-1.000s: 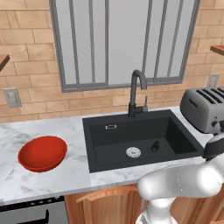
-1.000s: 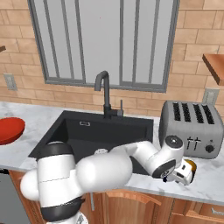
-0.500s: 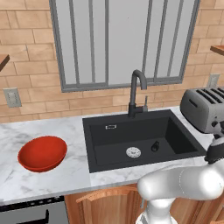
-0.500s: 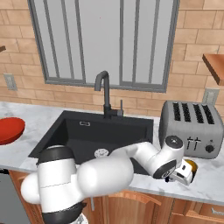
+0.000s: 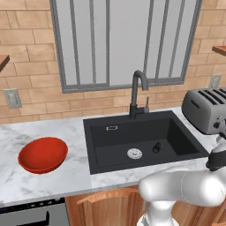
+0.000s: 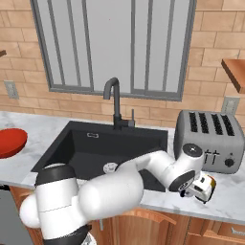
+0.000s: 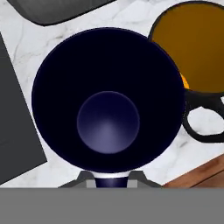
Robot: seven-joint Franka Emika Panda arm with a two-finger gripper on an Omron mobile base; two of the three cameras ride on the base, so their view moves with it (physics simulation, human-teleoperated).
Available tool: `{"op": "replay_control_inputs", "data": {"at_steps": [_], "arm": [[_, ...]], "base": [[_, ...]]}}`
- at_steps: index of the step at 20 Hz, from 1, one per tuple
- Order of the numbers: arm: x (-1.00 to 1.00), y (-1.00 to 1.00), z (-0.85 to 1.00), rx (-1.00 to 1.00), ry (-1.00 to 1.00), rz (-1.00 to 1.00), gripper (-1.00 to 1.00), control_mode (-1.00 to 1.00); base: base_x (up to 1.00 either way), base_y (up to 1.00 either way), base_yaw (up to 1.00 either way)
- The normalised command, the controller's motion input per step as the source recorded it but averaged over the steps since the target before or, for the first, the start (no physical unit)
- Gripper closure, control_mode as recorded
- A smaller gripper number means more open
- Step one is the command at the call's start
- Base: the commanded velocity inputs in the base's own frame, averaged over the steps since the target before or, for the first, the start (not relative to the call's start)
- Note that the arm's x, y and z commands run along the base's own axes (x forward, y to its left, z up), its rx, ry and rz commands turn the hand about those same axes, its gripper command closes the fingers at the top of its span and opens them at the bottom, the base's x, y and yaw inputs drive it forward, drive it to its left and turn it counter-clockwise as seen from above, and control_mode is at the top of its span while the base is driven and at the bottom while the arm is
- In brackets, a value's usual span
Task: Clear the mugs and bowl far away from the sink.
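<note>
No readable writing. Gripper (image 6: 197, 190) clenched on white-grey mug (image 6: 203, 187), dark blue inside, on counter right of sink (image 6: 76, 148), before toaster (image 6: 208, 141). Black mug (image 7: 197, 57), orange inside, just beside. Red bowl (image 5: 43, 154) left of sink.

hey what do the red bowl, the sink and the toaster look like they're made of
The red bowl looks like glazed ceramic or glossy plastic: even red with a soft sheen; which one is unclear. The sink looks like matte black composite or coated metal, with little reflection, and has a silver metal drain. The toaster looks like brushed steel: grey, softly reflective sides.
</note>
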Motion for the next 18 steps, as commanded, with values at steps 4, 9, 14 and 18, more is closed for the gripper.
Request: {"op": "replay_control_inputs", "data": {"at_steps": [4,9,14,18], "arm": [[-0.46,0.37,0.94,0.03,-0.01,0.02,1.0,-1.0],[-0.36,0.8,0.74,0.0,-0.03,0.12,1.0,-1.0],[-0.42,0.91,0.44,0.0,-0.04,0.19,1.0,-1.0],[-0.35,0.42,0.11,0.0,-0.01,0.17,1.0,-1.0]], "base": [[0.0,0.0,0.0],[0.0,0.0,0.0],[0.0,0.0,0.0],[0.0,0.0,0.0]]}}
